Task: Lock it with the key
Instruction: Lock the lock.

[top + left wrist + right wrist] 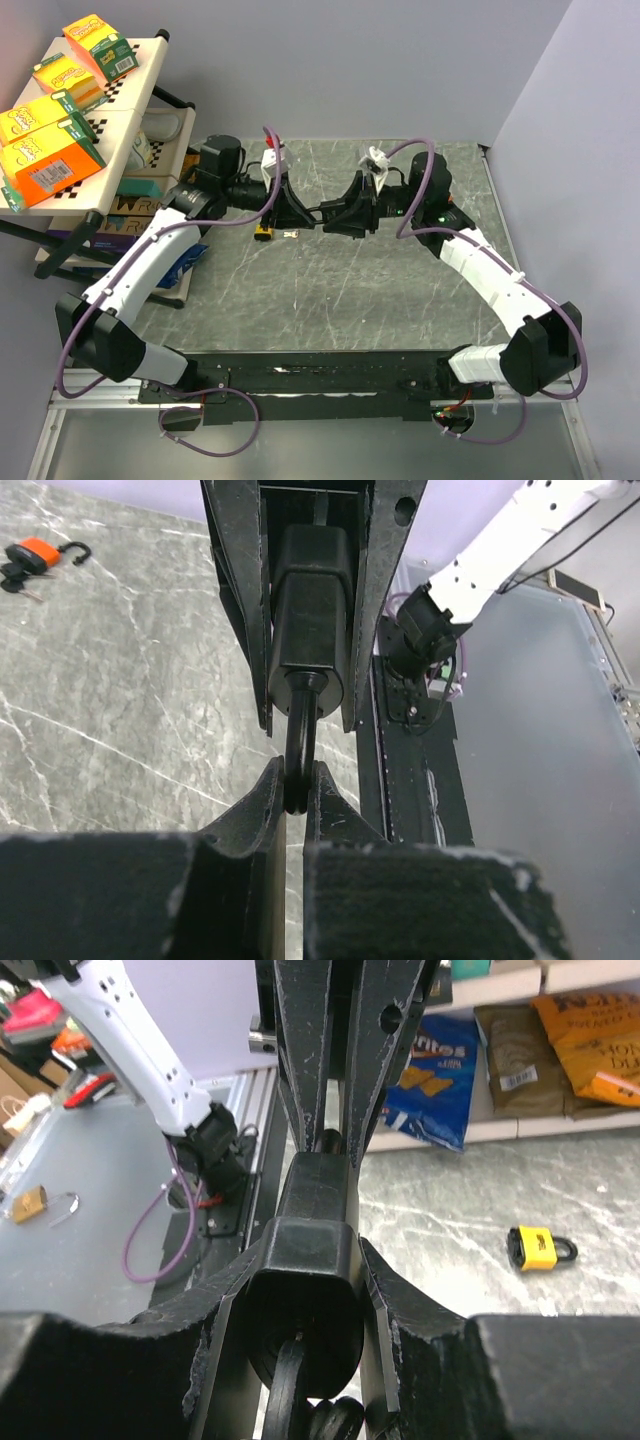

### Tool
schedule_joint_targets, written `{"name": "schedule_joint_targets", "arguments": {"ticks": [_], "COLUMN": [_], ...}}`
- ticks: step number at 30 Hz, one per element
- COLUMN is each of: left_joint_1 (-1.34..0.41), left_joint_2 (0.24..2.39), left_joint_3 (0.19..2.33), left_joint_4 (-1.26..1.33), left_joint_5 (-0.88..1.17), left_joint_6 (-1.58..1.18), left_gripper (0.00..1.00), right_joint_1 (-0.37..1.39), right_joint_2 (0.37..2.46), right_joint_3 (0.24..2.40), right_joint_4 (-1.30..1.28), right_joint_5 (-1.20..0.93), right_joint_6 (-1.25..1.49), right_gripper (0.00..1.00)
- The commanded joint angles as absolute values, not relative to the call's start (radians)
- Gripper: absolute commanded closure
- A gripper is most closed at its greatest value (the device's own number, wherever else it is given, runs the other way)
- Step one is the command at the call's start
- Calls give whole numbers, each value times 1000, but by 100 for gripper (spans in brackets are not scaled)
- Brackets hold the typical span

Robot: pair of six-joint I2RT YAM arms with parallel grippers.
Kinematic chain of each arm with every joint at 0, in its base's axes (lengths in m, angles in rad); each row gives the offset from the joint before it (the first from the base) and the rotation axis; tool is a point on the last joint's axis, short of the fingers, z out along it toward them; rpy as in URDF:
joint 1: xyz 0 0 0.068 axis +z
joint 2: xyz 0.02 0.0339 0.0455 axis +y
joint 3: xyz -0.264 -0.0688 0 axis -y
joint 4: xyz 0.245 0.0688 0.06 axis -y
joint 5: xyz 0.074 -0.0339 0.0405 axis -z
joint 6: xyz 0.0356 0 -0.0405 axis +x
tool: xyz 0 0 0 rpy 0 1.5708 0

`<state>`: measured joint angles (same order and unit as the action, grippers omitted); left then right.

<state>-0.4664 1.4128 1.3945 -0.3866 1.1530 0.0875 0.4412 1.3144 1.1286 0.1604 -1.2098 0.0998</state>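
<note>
A black padlock [312, 610] hangs above the marble table between the two arms. My right gripper [312, 1250] is shut on its body [310, 1230], one finger on each side. A black key [288, 1390] sticks out of the lock's near face in the right wrist view, with more black keys beside it. My left gripper [297, 780] is shut on the thin black loop [300, 730] coming out of the lock's other end, apparently the shackle. From above, the left gripper [300, 218] and right gripper [342, 222] almost meet tip to tip, with the lock's thin loop showing in the small gap.
A yellow padlock [540, 1248] lies on the table just under the left gripper, also seen from above [264, 235]. An orange padlock [40, 552] with keys lies farther off. A shelf unit [130, 125] with snack boxes stands at the table's left, with chip bags [435, 1070] below.
</note>
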Motion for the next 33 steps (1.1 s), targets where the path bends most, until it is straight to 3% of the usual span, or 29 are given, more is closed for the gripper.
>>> {"name": "schedule_joint_targets", "arguments": {"ticks": [1, 2, 3, 5, 7, 8, 25, 33], "left_joint_1": [-566, -558, -545, -531, -523, -520, -483, -445], "left_joint_2": [1428, 1428, 1428, 1433, 1437, 1437, 1453, 1480], "left_joint_3": [1420, 1428, 1434, 1462, 1477, 1486, 1493, 1497], "left_joint_4": [-257, -291, -320, -436, -506, -555, -699, -701], "left_joint_5": [1184, 1189, 1190, 1190, 1192, 1190, 1189, 1210], "left_joint_6": [188, 211, 236, 333, 415, 437, 560, 537], "left_gripper": [99, 99, 99, 99, 99, 99, 99, 99], "right_joint_1": [548, 542, 531, 520, 500, 492, 347, 319], "right_joint_2": [1299, 1295, 1290, 1284, 1276, 1275, 1233, 1203], "right_joint_3": [1181, 1187, 1199, 1216, 1221, 1221, 1238, 1239], "right_joint_4": [-71, -113, -145, -236, -273, -291, -555, -632], "right_joint_5": [-1230, -1223, -1217, -1198, -1184, -1183, -1163, -1166], "right_joint_6": [-96, -119, -159, -193, -222, -229, -414, -491], "right_gripper": [95, 85, 56, 32, 18, 15, 18, 40]}}
